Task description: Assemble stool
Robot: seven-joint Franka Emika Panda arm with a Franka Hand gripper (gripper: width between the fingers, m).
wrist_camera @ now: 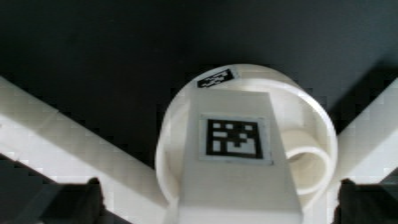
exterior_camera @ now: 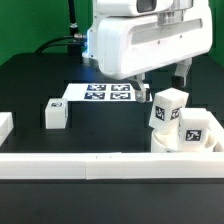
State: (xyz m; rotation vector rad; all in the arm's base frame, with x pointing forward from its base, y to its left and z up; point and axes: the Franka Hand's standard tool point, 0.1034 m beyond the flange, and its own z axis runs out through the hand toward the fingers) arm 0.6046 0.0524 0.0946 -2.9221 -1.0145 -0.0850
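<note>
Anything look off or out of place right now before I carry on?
Two things. The lone leg lies by itself at the exterior view's left, well apart from the others. The leaning leg, below the gripper, looks tilted, not straight like the third leg. No damage shows.

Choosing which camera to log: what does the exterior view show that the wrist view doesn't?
Exterior view only: the marker board, a loose leg lying apart, and the arm. Wrist view only: the end tag of the leaning leg, seen close. Both: the leaning leg itself.
</note>
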